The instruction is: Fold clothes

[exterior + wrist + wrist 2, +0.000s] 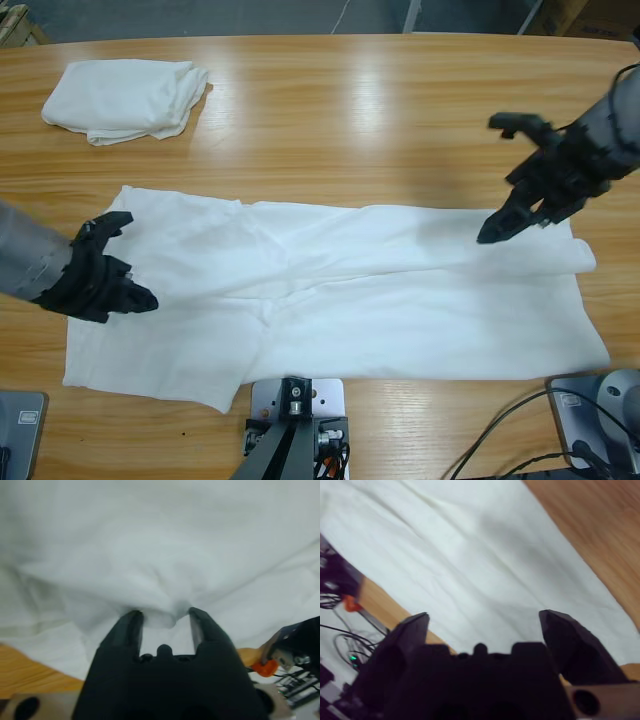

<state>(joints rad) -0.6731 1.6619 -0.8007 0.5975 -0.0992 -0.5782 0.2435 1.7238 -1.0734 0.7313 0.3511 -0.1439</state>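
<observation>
A large white T-shirt (400, 290) lies spread flat along the table's front, with a lengthwise fold showing toward its right end. My left gripper (135, 260) rests low on its left end. In the left wrist view the jaws (162, 615) stand partly apart, and a pucker of the white cloth (160, 540) is bunched between their tips. My right gripper (495, 180) hangs wide open above the shirt's upper right edge with nothing in it. The right wrist view (485, 617) shows smooth cloth (470, 555) below it.
A second white shirt (125, 98), folded into a small bundle, lies at the back left. Bare wooden table (380, 120) stretches behind the large shirt. Cables and rig hardware (340, 610) sit past the table's front edge.
</observation>
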